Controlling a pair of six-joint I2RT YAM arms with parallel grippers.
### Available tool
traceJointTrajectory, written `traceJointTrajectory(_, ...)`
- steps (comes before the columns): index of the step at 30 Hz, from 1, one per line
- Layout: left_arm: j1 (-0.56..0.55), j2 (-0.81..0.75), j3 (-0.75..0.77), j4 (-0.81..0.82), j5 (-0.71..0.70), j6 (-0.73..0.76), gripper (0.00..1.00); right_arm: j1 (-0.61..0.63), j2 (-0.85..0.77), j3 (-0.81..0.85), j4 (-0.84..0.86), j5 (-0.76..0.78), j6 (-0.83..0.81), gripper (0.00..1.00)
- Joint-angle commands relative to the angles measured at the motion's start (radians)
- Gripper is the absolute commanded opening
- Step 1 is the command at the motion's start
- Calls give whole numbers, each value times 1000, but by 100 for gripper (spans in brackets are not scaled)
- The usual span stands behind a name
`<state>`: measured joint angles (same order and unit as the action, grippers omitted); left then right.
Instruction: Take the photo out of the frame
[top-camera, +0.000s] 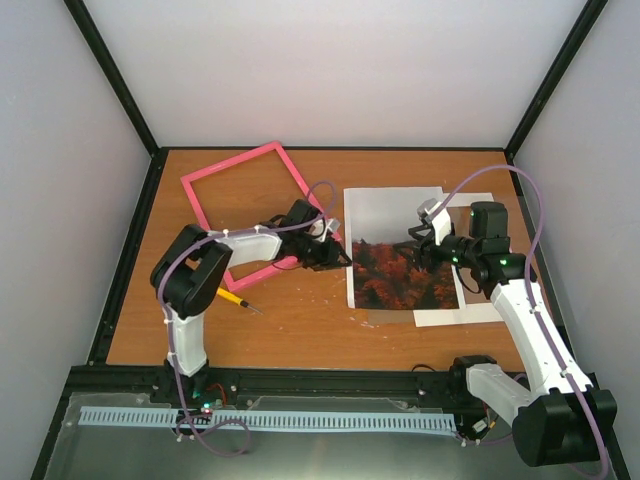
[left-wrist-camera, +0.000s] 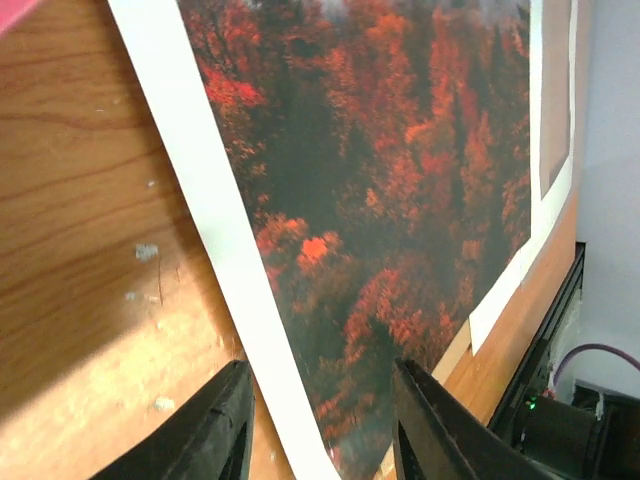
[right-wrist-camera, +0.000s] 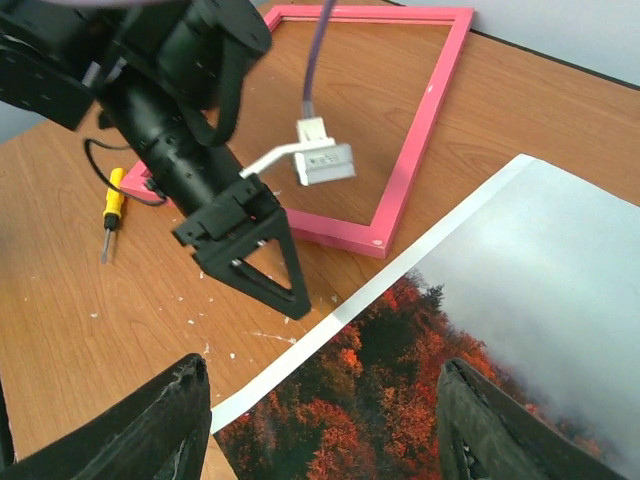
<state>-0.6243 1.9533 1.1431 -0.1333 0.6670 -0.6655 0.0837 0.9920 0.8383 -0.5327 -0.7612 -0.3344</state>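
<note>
- The photo (top-camera: 400, 250) lay flat on the table (top-camera: 300, 330), out of the frame (top-camera: 230, 163). Its red-orange forest faced the near side and its grey sky the back.
- Its left edge, a white border, ran over bare wood. Its right part lay over a white sheet (top-camera: 470, 312) that stuck out on the right and near sides.
- The frame lay flat at the back left, turned at an angle. Only bare wood showed inside its pink border, and nothing was in it.
- The frame's near right corner sat near the photo's left edge but apart from it, with a strip of wood between.
- The left gripper (left-wrist-camera: 320, 445) was low at the photo's left edge, jaws open. Its fingers (left-wrist-camera: 215, 430) stood either side of the white border and gripped nothing.
- The right gripper (right-wrist-camera: 330, 440) hung over the middle of the photo, jaws spread wide and empty.
- A screwdriver (top-camera: 236, 300) lay on the wood beside the left arm (top-camera: 190, 280), near the frame's near edge and well apart from the photo.
- Bare wood lay between the photo's near edge and the table's front edge, and again behind the photo.
</note>
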Motion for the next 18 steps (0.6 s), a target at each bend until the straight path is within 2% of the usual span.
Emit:
traceJointTrajectory(1, -4, -119, 4, -175, -101, 131, 40, -7, -3, -10, 26, 38, 14, 61)
traceJointTrajectory(4, 9, -210, 4, -268, -198, 201, 45, -7, -6, -12, 40, 79, 29, 62)
traceJointTrajectory(6, 31, -276, 3, -323, -262, 230, 52, -7, -12, -18, 62, 124, 47, 68)
traceJointTrajectory(10, 120, -400, 2, -401, -334, 275, 59, -7, -36, -26, 98, 196, 69, 72)
traceJointTrajectory(14, 198, -495, 42, -474, -436, 333, 74, -7, -65, -25, 151, 261, 103, 88)
traceJointTrajectory(15, 208, -513, 56, -486, -483, 342, 78, -7, -63, -15, 157, 274, 116, 90)
traceJointTrajectory(17, 229, -555, 69, -486, -562, 343, 98, -7, -49, 10, 172, 313, 154, 91)
traceJointTrajectory(18, 240, -575, 68, -477, -584, 337, 99, -7, -37, 27, 177, 336, 170, 92)
